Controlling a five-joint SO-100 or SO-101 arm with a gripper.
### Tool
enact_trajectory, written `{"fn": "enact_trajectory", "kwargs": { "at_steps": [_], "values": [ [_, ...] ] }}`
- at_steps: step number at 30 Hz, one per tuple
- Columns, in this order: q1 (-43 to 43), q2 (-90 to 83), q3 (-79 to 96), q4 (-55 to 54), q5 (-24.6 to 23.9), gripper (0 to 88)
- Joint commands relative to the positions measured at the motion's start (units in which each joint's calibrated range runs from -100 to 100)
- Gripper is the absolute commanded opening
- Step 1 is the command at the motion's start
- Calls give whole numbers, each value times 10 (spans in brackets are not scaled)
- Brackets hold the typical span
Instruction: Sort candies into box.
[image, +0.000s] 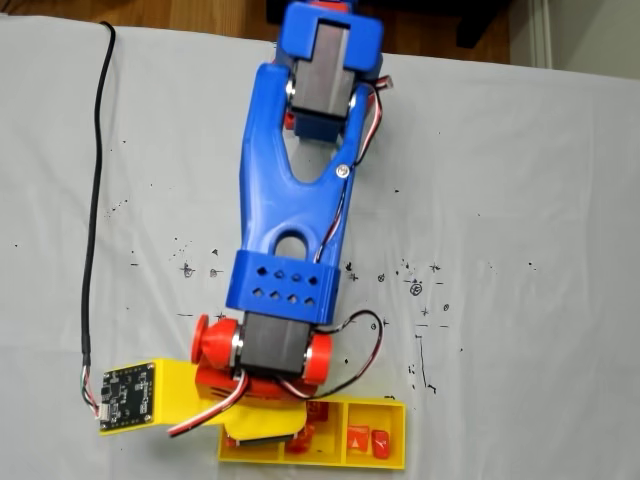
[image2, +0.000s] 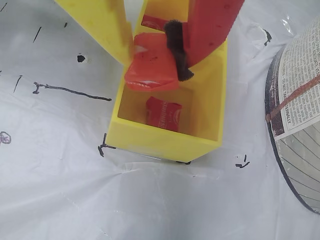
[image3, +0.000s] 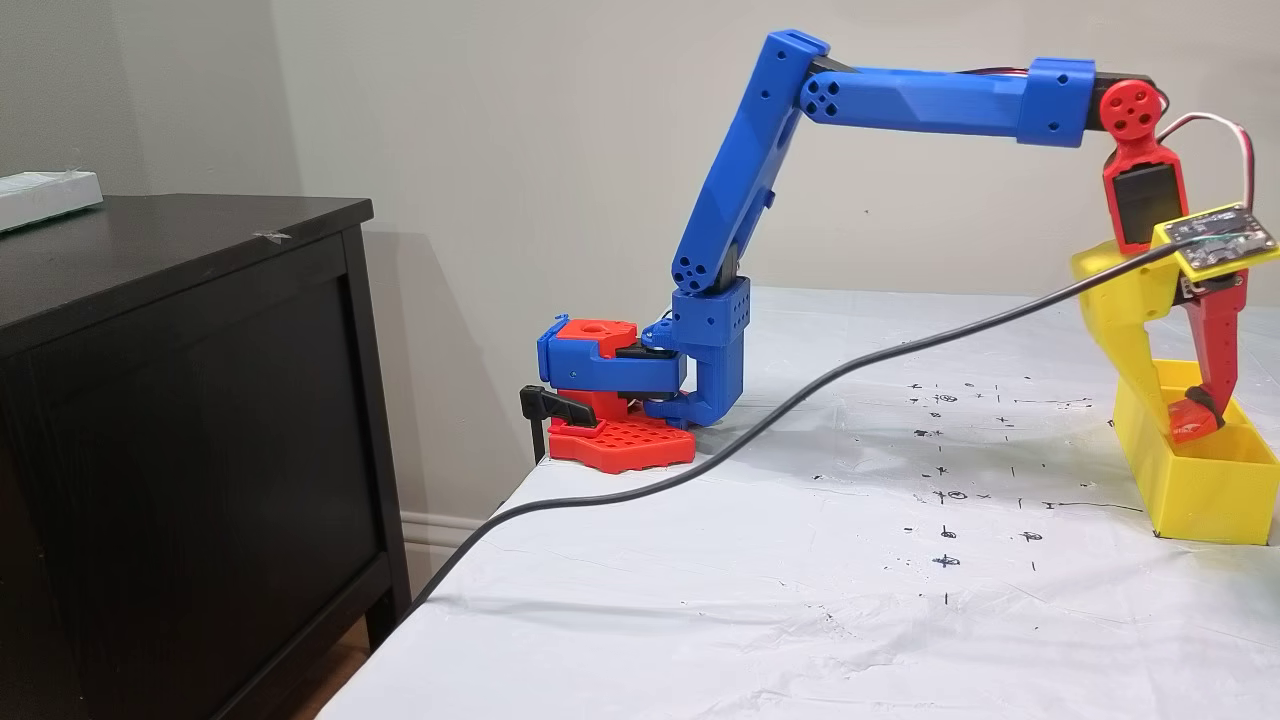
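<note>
One candy (image2: 150, 67) pinched in the pincer (image2: 155, 60), between yellow finger (image2: 102, 25) and red finger (image2: 210, 25), hanging over the near end compartment of the yellow box (image2: 165, 142) at centre of the wrist view. Below it, a second candy (image2: 164, 113) lying flat on that compartment's floor; another candy (image2: 152, 21) glimpsed in the next compartment, top of frame. Two more candies (image: 367, 438) resting in the right-hand compartment, lower right of a fixed view.

Risks from here, as judged: wrapper clinging to the dark pad on the red finger and failing to drop on release; candy landing on the one already below and ending up in the wrong compartment if sorting calls for another; fingers, already down between the walls, nudging the light box (image3: 1200, 480) across the table (image3: 800, 600) on the way out. Black cable (image3: 800, 400) slung across the table, a possible snag.

Arm stretched far out from its base (image3: 615, 400) at centre frame of the side-on fixed view: upper link raked upward, forearm level, wrist bent straight down at far right, fingertips dipped below the box rim.
</note>
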Motion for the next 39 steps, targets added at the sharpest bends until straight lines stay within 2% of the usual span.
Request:
{"fn": "enact_trajectory", "kwargs": {
  "at_steps": [1, 5, 13, 17, 21, 26, 29, 39],
  "values": [
    [-5, -11, -80, 18, -1, 211],
    [-4, -5, -90, 29, -1, 282],
    [-2, 10, -123, 54, 0, 274],
    [0, 12, -136, 64, 2, 196],
    [3, 3, -143, 72, 1, 54],
    [3, -22, -126, 72, -5, 23],
    [2, -79, -61, 44, -10, 2],
    [-40, -405, 321, -81, -16, 2]
  ]
}}
